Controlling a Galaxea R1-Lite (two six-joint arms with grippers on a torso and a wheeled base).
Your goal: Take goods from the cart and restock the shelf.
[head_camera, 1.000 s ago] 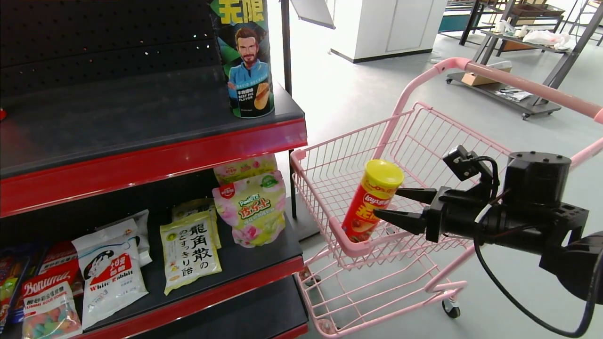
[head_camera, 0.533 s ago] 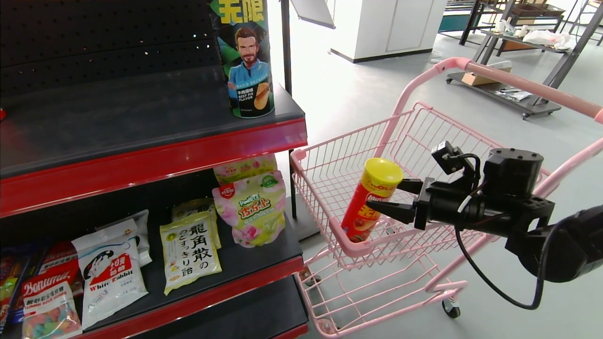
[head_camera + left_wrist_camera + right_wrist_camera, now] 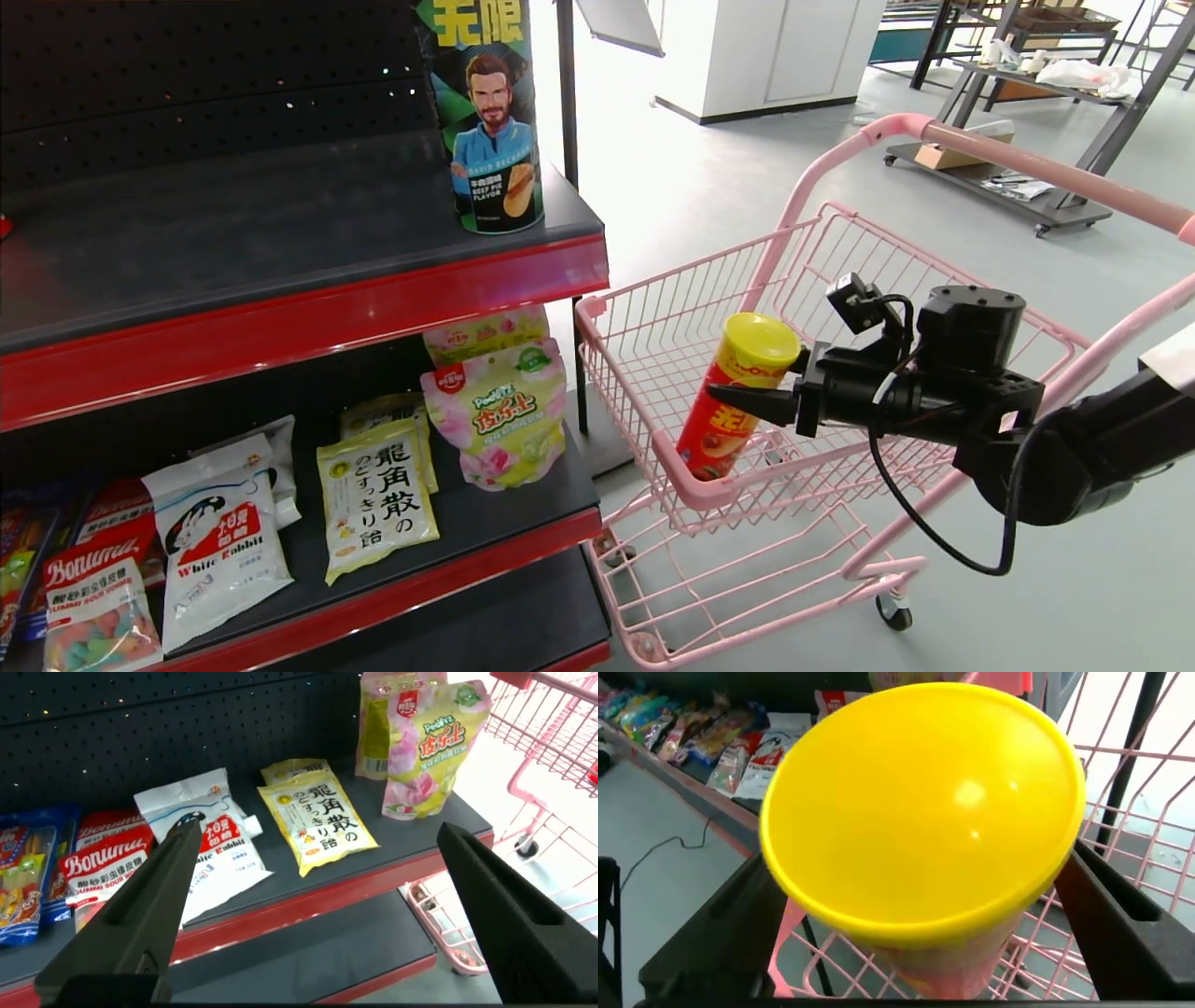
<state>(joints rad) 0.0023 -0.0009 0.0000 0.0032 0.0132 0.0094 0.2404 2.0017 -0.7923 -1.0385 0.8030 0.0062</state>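
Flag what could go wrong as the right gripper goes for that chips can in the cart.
1. The chips can leans against the front rim of the pink cart, and the right gripper straddles it high, just under the yellow lid; closing there may tip it or let it swing.
2. Its base sits low behind that rim, so pulling sideways toward the upper shelf could snag it.
3. A tall green can stands at that shelf's end; it might get knocked.

Right arm point(image 3: 1074, 448): matte black, bulky joints, white panel point(image 3: 1169, 359) on the forearm. Round black housing point(image 3: 971, 327) at the wrist with screws on its cap. Small black camera point(image 3: 851, 297) on a bracket. Black cable point(image 3: 1001, 571) loops underneath. Right gripper point(image 3: 752, 378) and left gripper point(image 3: 320, 829): black, with tapered wedge fingers.
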